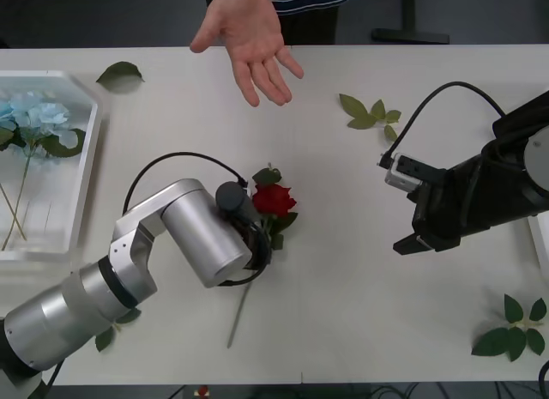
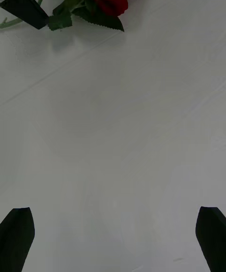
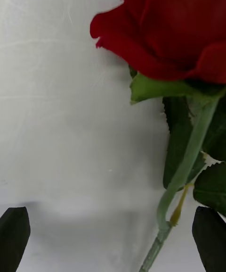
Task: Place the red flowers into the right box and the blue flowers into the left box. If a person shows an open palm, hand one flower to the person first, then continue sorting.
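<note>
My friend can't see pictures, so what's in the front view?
A person's open hand reaches over a white table toward a red rose lying beside the robot's left claw. Blue flowers sit in a tray at left; the right claw hovers open at far right.

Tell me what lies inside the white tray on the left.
Inside the shallow translucent white plastic tray lie pale blue fluffy flowers with large green leaves and thin stems. The picture's edge cuts off the tray's far left.
</note>
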Robot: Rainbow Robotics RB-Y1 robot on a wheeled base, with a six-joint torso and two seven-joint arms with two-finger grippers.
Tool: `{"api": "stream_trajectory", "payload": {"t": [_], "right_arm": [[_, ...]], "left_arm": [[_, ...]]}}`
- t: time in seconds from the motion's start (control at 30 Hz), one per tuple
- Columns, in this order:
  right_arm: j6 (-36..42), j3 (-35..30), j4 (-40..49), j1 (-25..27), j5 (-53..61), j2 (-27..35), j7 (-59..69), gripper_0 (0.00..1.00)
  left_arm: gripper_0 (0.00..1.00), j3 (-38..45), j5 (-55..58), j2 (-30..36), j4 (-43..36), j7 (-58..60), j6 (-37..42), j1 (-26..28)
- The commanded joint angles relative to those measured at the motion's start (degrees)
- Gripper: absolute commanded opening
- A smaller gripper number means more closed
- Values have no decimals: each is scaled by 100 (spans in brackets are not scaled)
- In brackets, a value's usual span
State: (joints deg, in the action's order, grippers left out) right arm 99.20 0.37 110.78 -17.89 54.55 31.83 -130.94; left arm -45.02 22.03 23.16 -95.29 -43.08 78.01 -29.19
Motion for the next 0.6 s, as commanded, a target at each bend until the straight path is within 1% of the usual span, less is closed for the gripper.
{"api": "stream_trajectory", "payload": {"t": [0.03,0.13,0.17,0.2,0.23,0.33,0.37,0.43,0.47,0.6], "right_arm": [[3,-90,145,-48,20,-54,-2,100],[3,-90,145,-48,20,-54,-2,100],[3,-90,145,-48,20,-54,-2,100],[3,-90,145,-48,20,-54,-2,100],[3,-90,145,-48,20,-54,-2,100],[3,-90,145,-48,20,-54,-2,100],[3,-90,145,-48,20,-54,-2,100],[3,-90,145,-48,20,-54,-2,100],[3,-90,145,-48,20,-54,-2,100],[3,-90,145,-48,20,-54,-2,100]], "left_arm": [[100,-15,-76,-198,72,89,-41,-280],[100,-15,-85,-224,98,63,-5,-306],[98,-24,-85,-233,98,36,-5,-315],[90,-33,-85,-233,98,28,3,-324],[70,-51,-93,-233,98,19,3,-333],[31,-103,-102,-233,98,-8,12,-359],[21,-103,-102,-233,98,-8,21,-368],[6,-95,-102,-233,98,-8,39,-377],[0,-103,-102,-233,98,-8,47,-386],[0,-112,-128,-233,98,-52,56,-394]]}}
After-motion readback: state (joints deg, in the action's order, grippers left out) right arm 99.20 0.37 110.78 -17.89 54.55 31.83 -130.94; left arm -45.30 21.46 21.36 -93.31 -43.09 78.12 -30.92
